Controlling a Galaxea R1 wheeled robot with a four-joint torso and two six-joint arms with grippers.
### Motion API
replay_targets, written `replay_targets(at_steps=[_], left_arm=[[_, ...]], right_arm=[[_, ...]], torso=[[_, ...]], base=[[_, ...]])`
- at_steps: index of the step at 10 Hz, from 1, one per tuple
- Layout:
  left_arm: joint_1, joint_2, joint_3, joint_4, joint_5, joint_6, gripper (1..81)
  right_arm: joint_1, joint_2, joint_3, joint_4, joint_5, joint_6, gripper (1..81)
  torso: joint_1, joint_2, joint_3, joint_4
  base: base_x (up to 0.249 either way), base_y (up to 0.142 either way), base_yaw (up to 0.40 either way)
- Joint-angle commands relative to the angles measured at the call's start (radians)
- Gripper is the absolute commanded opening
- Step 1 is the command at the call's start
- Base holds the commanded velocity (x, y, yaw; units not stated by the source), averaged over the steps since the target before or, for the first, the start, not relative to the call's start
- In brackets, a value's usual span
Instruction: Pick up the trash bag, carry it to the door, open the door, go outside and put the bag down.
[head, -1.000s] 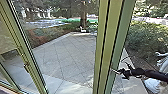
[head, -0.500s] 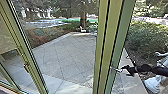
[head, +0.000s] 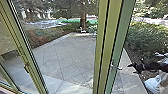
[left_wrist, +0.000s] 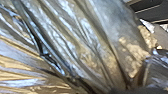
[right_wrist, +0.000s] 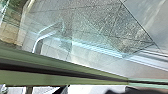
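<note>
We could read no text, label or brand. We made out no number or sign either.

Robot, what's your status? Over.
Right claw open, short of the door handle. Trash bag close to left wrist camera. In the way: green door frame.
</note>
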Motion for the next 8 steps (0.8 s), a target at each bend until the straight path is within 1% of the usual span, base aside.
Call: replay_targets(at_steps=[1, 3, 4, 5, 8], left_arm=[[-0.007, 0.011, 0.011, 0.01, 0.091, 0.011, 1.0], [-0.007, 0.011, 0.011, 0.01, 0.091, 0.012, 1.0], [-0.007, 0.013, 0.011, 0.01, 0.091, 0.011, 1.0], [-0.007, 0.013, 0.011, 0.011, 0.091, 0.011, 1.0], [-0.007, 0.016, 0.011, 0.011, 0.091, 0.012, 1.0]], right_arm=[[0.202, -0.043, -0.008, -0.055, 0.028, -0.034, 81.1], [0.203, -0.043, -0.008, -0.076, 0.012, -0.034, 81.1], [0.206, -0.043, -0.005, -0.083, -0.004, -0.034, 81.1], [0.208, -0.046, 0.0, -0.085, -0.006, -0.036, 81.1], [0.218, -0.051, 0.004, -0.105, -0.008, -0.036, 81.1]], torso=[[0.0, 0.0, -0.002, 0.0], [0.0, 0.0, 0.013, 0.0], [0.0, 0.0, 0.012, 0.0], [0.0, 0.0, 0.05, 0.0], [0.0, 0.0, 0.1, 0.0]], base=[[0.0, 0.0, 0.0], [0.0, 0.0, 0.0], [0.0, 0.0, 0.0], [0.0, 0.0, 0.0], [0.0, 0.0, 0.0]])
